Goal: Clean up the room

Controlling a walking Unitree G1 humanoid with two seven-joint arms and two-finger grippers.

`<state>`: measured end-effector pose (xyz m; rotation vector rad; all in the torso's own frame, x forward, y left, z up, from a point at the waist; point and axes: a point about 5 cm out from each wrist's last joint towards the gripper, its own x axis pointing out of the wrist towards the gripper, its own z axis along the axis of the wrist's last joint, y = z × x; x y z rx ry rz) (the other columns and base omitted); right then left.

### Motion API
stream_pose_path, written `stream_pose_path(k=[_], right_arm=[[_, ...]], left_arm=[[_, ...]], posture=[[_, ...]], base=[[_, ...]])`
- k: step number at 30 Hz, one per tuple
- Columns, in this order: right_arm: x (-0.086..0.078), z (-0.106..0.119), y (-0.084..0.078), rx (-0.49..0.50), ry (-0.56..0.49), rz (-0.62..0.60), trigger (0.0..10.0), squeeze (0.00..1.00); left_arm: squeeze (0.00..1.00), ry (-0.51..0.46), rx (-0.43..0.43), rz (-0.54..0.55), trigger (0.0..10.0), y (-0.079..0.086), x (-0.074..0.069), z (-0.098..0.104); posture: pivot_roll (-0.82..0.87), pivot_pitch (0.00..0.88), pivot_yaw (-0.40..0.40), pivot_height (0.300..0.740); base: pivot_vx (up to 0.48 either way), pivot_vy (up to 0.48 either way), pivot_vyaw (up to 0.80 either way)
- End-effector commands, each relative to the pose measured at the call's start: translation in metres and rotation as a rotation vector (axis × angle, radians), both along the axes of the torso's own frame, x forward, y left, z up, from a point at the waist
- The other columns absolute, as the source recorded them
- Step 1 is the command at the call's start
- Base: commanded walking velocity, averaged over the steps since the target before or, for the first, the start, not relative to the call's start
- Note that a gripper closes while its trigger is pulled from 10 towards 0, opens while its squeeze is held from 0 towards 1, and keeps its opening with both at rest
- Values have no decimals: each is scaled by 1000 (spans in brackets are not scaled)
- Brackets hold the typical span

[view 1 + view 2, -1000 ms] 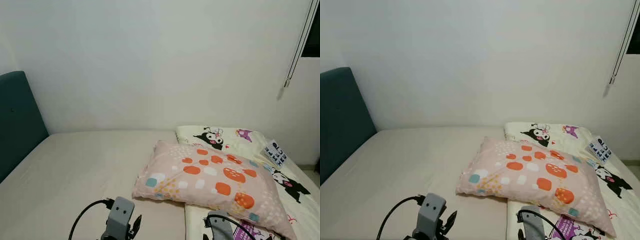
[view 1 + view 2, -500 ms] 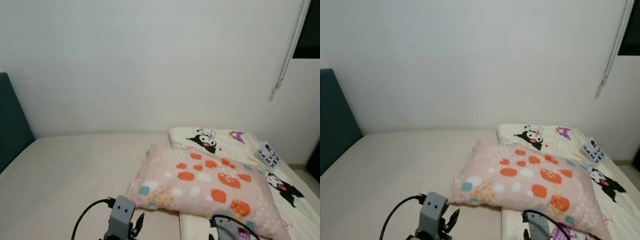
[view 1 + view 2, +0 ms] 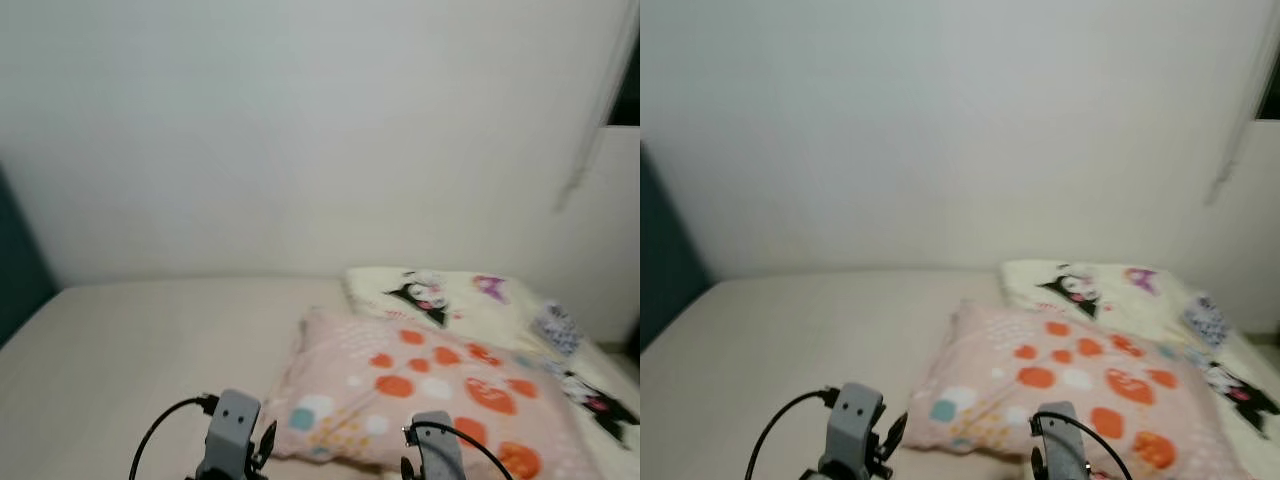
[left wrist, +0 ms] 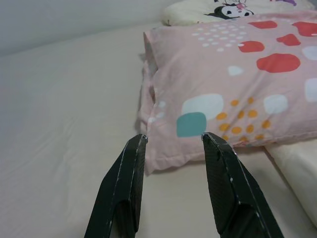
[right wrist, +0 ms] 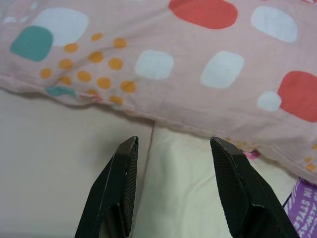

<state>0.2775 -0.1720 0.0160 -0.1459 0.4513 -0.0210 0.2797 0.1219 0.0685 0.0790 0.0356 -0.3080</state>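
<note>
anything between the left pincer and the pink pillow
Nothing visible. The left pincer is open, its fingers aimed at the near corner of the pink pillow, with just bare sheet in between.

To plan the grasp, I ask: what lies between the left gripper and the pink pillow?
Nothing: in the left wrist view, the open left gripper faces the pink pillow corner, with bare beige sheet between them.
</note>
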Motion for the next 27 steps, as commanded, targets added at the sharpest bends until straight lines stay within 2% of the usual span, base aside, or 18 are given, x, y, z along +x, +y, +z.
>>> stream_pose_path(k=[1,15,19,22,27], right_arm=[[-5,-6,-5,-5,30,-15,10000,0],[-4,-3,-5,-3,14,-22,10000,0],[-4,-3,-6,-5,13,-23,10000,0],[-3,-2,-8,-5,10,-30,10000,0],[-2,-1,-10,-4,5,-38,10000,0]], left_arm=[[0,16,7,-12,10000,-2,-4,-5],[0,1,49,-33,10000,-3,-3,-4],[0,30,58,-35,10000,-6,-4,-8],[0,79,58,-15,10000,-3,-3,-14],[0,81,80,-5,10000,-1,-3,-15]], posture=[[-35,83,4,740],[-35,79,4,740],[-34,83,2,740],[-33,88,2,740],[-31,91,4,740]], base=[[0,0,0],[0,0,0],[0,-480,0],[0,0,0],[0,0,0]])
